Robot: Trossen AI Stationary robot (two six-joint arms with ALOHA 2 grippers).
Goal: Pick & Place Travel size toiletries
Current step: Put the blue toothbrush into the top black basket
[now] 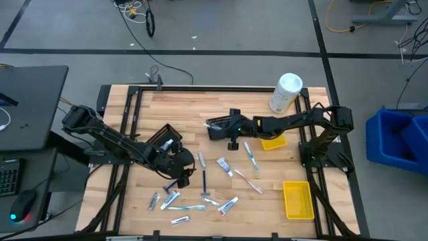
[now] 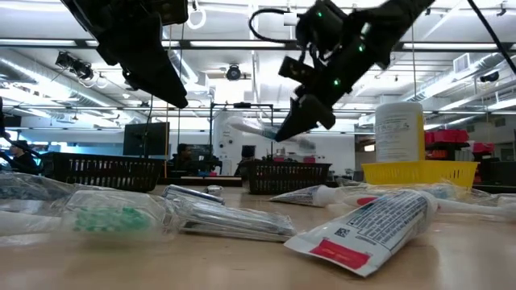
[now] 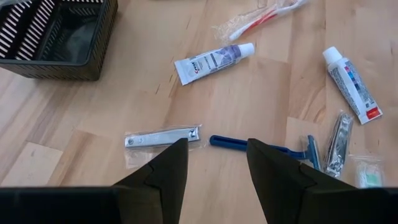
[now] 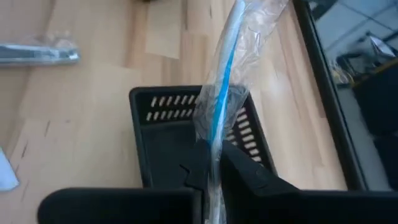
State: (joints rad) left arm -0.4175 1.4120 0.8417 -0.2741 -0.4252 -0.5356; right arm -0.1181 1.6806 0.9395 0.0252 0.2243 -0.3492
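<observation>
Travel size toiletries lie scattered on the wooden table: toothpaste tubes point(image 3: 214, 61) point(image 3: 351, 84), a blue razor point(image 3: 239, 144), a packed nail clipper point(image 3: 161, 137) and a wrapped red toothbrush point(image 3: 261, 18). My right gripper point(image 1: 221, 126) hangs over a black mesh basket point(image 4: 161, 143), shut on a blue-and-white toothbrush in a clear wrapper point(image 4: 227, 74). My left gripper point(image 3: 214, 168) is open above the razor and clipper, touching neither. My right gripper pinches the wrapped toothbrush between its two fingers point(image 4: 199, 165), on the wrapper near one end point(image 4: 214, 140). The fingers slant downward from the table's right side. The toothbrush sticks out ahead of the fingers, lifted clear above the basket's opening.
A second black basket point(image 1: 164, 137) stands beside my left arm. A white canister point(image 1: 286, 92) is at the far right. One yellow tray point(image 1: 273, 142) lies under the right arm, another point(image 1: 298, 199) at the near right. More toiletries point(image 1: 200, 201) lie near the front edge.
</observation>
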